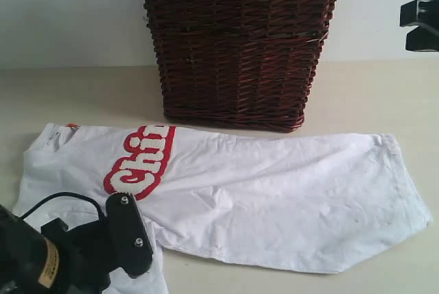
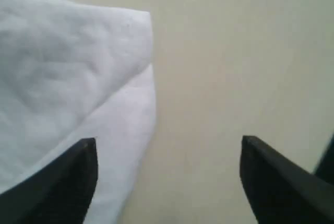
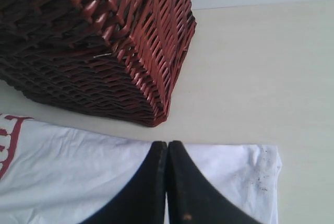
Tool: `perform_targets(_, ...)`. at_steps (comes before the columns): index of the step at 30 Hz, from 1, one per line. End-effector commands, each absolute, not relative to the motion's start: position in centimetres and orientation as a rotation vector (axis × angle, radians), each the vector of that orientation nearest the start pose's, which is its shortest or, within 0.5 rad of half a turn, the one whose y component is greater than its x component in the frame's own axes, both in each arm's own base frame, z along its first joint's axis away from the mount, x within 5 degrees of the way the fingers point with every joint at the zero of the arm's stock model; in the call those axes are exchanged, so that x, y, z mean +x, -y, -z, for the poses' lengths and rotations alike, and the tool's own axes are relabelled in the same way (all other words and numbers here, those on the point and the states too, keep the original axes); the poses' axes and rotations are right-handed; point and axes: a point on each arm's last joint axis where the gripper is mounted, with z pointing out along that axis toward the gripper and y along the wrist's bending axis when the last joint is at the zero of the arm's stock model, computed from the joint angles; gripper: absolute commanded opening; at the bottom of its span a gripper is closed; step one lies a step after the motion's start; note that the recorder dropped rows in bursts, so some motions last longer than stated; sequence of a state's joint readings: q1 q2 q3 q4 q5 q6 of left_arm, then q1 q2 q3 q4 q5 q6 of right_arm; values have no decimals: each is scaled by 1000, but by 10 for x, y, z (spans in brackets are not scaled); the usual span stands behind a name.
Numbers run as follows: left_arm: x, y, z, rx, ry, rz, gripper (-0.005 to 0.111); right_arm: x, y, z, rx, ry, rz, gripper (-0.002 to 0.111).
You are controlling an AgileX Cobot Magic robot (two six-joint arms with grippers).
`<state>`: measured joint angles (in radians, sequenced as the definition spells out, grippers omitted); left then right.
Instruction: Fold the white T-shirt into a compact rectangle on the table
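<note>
Okay, left gripper (image 2: pixel 168 141) sits low at the near-left corner of the white T-shirt (image 1: pixel 274 198), fingers spread wide with nothing between them, one over cloth and one over bare table (image 1: pixel 82 95). Shirt lies partly folded across the table, just in front of the dark wicker basket (image 1: pixel 236 47). Right gripper (image 3: pixel 167 145) hangs raised over the shirt's right end, fingertips pressed together, empty; best bet is to straddle the edge, pinch every layer, and carry it low.

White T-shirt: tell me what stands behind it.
A dark wicker basket stands on the table just behind the white T-shirt, before the wall. The basket hides whatever is behind or inside it.
</note>
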<state>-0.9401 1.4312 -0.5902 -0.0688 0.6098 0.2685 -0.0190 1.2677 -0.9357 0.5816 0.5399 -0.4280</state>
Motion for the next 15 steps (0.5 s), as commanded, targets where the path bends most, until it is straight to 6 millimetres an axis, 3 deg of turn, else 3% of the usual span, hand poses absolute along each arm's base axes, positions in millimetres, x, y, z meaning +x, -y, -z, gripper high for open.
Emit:
perform_targets(1,139,177,-140,1622,-2445,-43,73,267,-20,-310,-36,-2251,-354,0)
perform_targets(4,146,175,-127,1622,-2461,-161,73,267,-19,-310,-37,-2248,-351,0)
perform_targets(11,147,180,-109,1628,-2493,-166,68,268,-19,-311,-35,-2241,-345,0)
perform_targets(15,145,175,-109,1585,-2567,-210,29,268,-19,-311,-35,-2241,-345,0)
